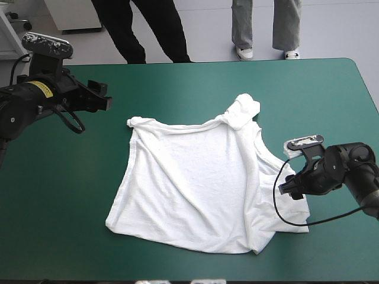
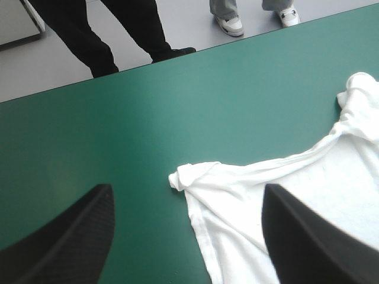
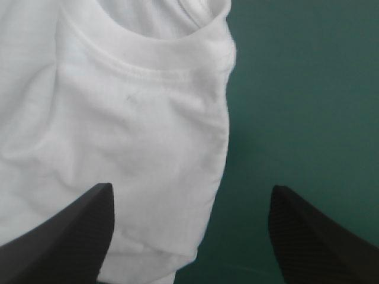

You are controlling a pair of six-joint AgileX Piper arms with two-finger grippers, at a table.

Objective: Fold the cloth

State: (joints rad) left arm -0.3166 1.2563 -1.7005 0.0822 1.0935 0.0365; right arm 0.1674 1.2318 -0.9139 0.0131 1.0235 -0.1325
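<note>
The white T-shirt (image 1: 195,177) lies spread on the teal-green cover, wrinkled, with one bunched corner (image 1: 137,122) at its far left and a rolled sleeve (image 1: 243,109) at its far right. My left gripper (image 1: 102,98) hangs open above the table, left of the shirt. In the left wrist view that gripper (image 2: 186,192) has the bunched corner (image 2: 190,176) ahead between its fingers. My right gripper (image 1: 288,188) sits low at the shirt's right edge, open. In the right wrist view it (image 3: 192,189) straddles the shirt's border, with a stitched band (image 3: 148,62) ahead of it.
Teal-green cover (image 1: 71,195) shows on every side of the shirt, widest to the left and along the far edge (image 1: 213,61). The table's right edge (image 1: 368,89) runs close behind my right arm.
</note>
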